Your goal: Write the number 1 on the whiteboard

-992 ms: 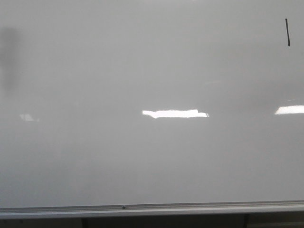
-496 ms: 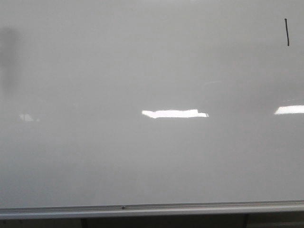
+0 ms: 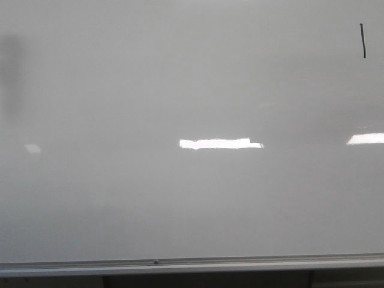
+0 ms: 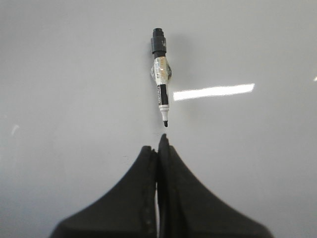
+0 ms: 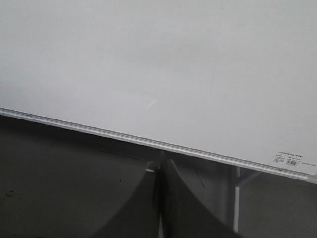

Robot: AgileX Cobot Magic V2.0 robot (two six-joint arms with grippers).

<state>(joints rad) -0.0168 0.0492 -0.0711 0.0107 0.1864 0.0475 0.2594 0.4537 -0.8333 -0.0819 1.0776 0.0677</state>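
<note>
The whiteboard (image 3: 150,90) fills our front view; the number 1 (image 3: 363,41) stands near its upper right corner. A marker (image 4: 160,74) lies flat against the board, uncapped tip just beyond the left end effector (image 4: 157,148), which is clenched and empty. The right end effector (image 5: 159,171) is likewise clenched, below the board's frame. We judge the marker light, rigid and smooth; grip mid-barrel.

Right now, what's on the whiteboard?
On the whiteboard there is a short black number 1 near its upper right, and a marker against it. Nothing else is drawn, only light glare.
</note>
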